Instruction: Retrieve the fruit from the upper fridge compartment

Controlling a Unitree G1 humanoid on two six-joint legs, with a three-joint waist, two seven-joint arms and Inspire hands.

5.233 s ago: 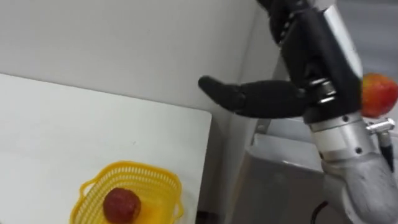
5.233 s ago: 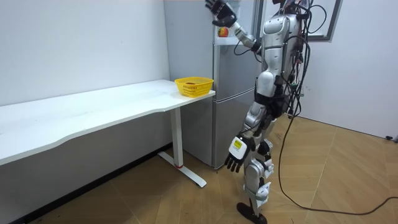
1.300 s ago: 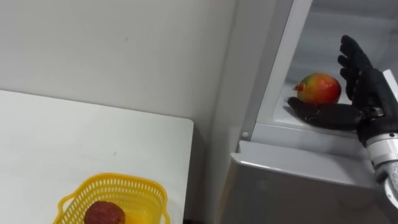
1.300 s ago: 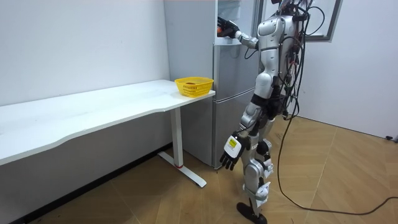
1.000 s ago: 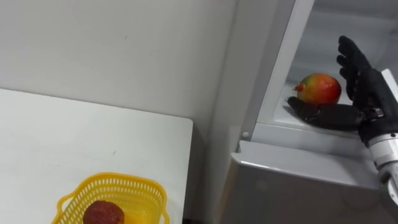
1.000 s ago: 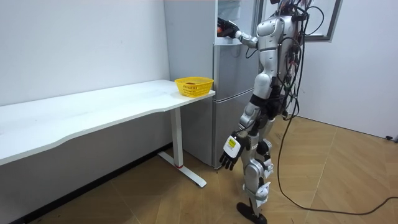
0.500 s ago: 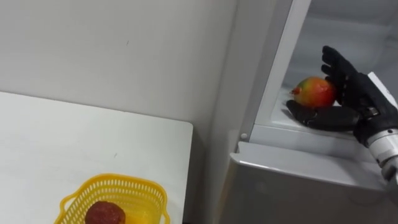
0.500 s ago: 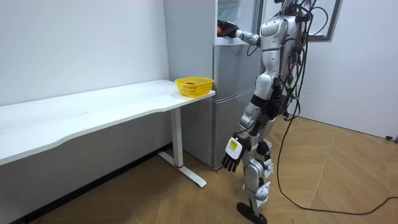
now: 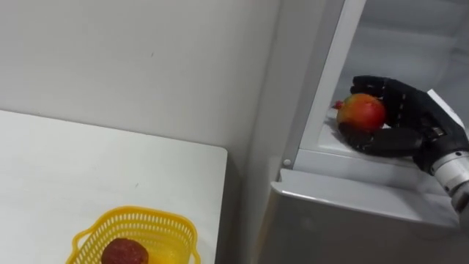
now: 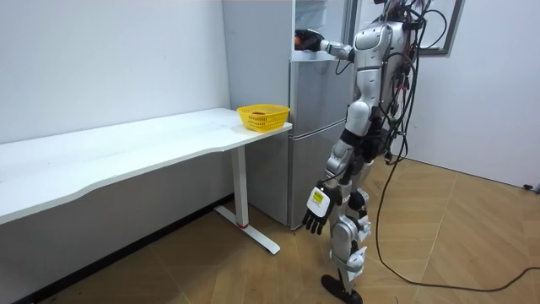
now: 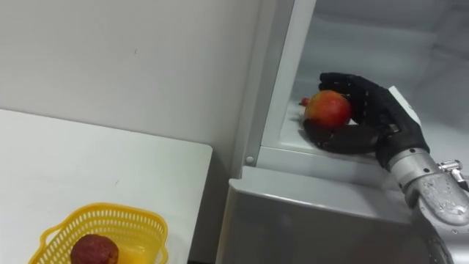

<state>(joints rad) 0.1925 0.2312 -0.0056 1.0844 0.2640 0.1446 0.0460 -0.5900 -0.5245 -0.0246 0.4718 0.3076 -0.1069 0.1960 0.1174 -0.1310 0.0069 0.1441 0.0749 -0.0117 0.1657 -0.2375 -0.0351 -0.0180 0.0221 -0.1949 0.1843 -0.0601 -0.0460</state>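
A red and yellow fruit [image 9: 360, 111] [image 11: 327, 108] sits at the front of the open upper fridge compartment [image 9: 366, 158]. My right hand [image 9: 399, 117] [image 11: 370, 114] is closing round it, fingers over the top and back, thumb underneath in front. In the room view I stand facing the fridge [image 10: 314, 135] with the right hand [image 10: 305, 38] raised into its upper part. My left hand [image 10: 315, 211] hangs open at knee height.
A yellow basket [image 9: 135, 238] [image 10: 263, 117] holding a dark red fruit [image 9: 123, 253] stands at the near corner of the white table [image 9: 88, 169], left of the fridge. The fridge's lower door [image 9: 352, 227] is closed below my right hand.
My right hand has moved left and is closing round the fruit, which was lying free beside the open hand a second ago. The fruit has shifted slightly left with it.
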